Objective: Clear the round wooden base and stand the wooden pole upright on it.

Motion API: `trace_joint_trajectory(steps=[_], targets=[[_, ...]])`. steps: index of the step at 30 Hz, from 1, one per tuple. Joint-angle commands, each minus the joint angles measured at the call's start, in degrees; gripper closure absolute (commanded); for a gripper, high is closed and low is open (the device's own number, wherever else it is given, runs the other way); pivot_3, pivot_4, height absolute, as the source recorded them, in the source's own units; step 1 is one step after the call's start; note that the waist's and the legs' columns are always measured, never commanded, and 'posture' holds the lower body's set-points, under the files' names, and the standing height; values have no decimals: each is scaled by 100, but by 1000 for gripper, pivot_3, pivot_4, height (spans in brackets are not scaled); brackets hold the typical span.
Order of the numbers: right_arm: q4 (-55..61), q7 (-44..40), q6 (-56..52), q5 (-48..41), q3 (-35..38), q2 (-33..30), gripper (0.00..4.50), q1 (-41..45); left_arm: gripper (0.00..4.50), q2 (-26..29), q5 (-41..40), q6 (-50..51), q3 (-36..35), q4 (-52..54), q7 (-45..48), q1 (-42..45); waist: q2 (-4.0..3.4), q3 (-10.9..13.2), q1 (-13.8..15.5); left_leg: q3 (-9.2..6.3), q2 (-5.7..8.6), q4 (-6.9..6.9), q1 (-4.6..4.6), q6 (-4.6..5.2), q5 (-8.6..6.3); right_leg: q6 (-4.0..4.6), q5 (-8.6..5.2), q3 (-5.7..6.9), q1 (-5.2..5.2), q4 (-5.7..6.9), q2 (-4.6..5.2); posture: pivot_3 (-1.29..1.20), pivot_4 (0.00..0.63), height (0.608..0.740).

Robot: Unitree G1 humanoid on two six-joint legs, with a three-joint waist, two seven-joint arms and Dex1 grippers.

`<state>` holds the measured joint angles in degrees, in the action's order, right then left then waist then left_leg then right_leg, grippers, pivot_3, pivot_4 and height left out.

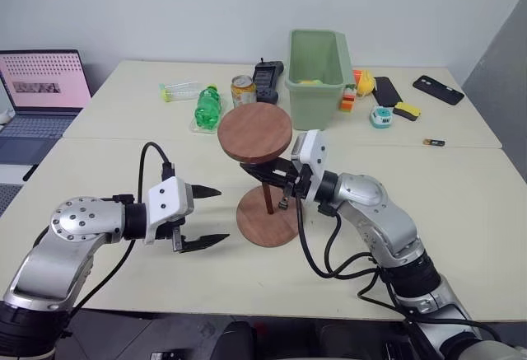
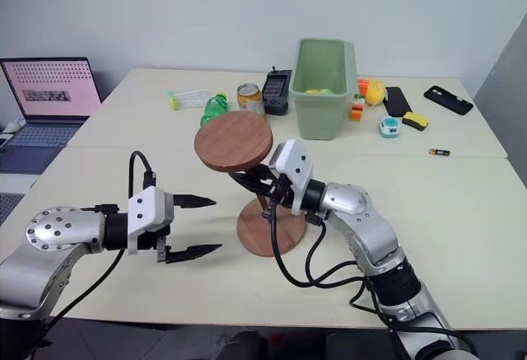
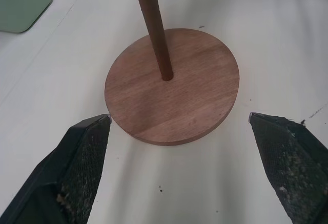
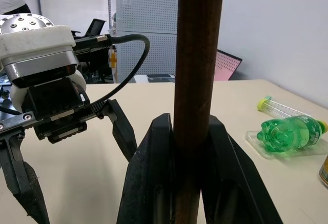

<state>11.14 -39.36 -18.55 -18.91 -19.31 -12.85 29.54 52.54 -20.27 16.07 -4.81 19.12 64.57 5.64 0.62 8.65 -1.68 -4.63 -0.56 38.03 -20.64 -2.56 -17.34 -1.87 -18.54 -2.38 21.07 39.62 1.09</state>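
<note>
At table centre, the round wooden base lies flat, and the wooden pole stands with its lower end at the base's centre hole, seemingly seated. Pole's long axis runs near vertical with a slight lean; its fixed disc is up top, tilted a little.

Right gripper reaches in from the robot's right, fingers clamped tight on the rod just under the top disc, clearly seen pinching it in the right wrist view.

Left gripper hovers just left of the base, holding nothing, jaws spread wide. The left wrist view looks straight between the fingers at the base edge; the base sits ahead of them, apart, not touched.

Judgement: base looks already cleared. Next move hinges on the rod sitting plumb before the right lets go. The left is nearer the base to steady it.
</note>
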Motion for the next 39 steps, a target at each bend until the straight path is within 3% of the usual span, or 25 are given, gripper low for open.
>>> trace_joint_trajectory(steps=[1,10,12,16,19,32,39], targets=[[-753,25,-608,385,-175,-330,4242,-370,0,-4,-79,-57,-96,54,-8,57,0,0,0,-2,0,0,0,0,0,0,0,-1,0,-1,1,0,150,740],[-473,-69,-550,358,-230,-366,4242,-414,0,-14,-80,-83,-93,52,1,51,-2,1,0,-8,0,-6,5,0,0,0,0,-1,1,-15,3,0,150,740],[-408,-110,-540,327,-230,-373,3540,-407,0,-15,-75,-91,-89,49,2,54,-2,1,0,-9,-1,-7,4,0,0,0,0,-2,1,-18,4,0,150,740],[-265,-239,-516,346,-289,-422,2732,-434,0,-13,-75,-108,-92,52,6,43,10,66,5,-16,-1,-9,-28,0,0,2,1,5,8,-31,4,0,150,740],[-189,-374,-482,384,-339,-467,2063,-492,0,-31,-86,-145,-79,40,22,59,6,76,-76,11,-4,2,-123,-5,3,1,2,-3,121,-3,7,0,150,740],[-22,-671,-89,797,-289,-886,2063,-503,0,-143,-291,-58,-173,111,-65,145,5,81,-75,2,-6,-7,-126,-3,1,1,1,5,117,-16,5,0,150,740],[991,-1381,-313,237,715,-2272,2063,-994,0,74,32,358,-72,185,-409,295,8,85,1,3,0,-4,-128,-2,1,1,1,6,114,-20,5,0,150,740]])
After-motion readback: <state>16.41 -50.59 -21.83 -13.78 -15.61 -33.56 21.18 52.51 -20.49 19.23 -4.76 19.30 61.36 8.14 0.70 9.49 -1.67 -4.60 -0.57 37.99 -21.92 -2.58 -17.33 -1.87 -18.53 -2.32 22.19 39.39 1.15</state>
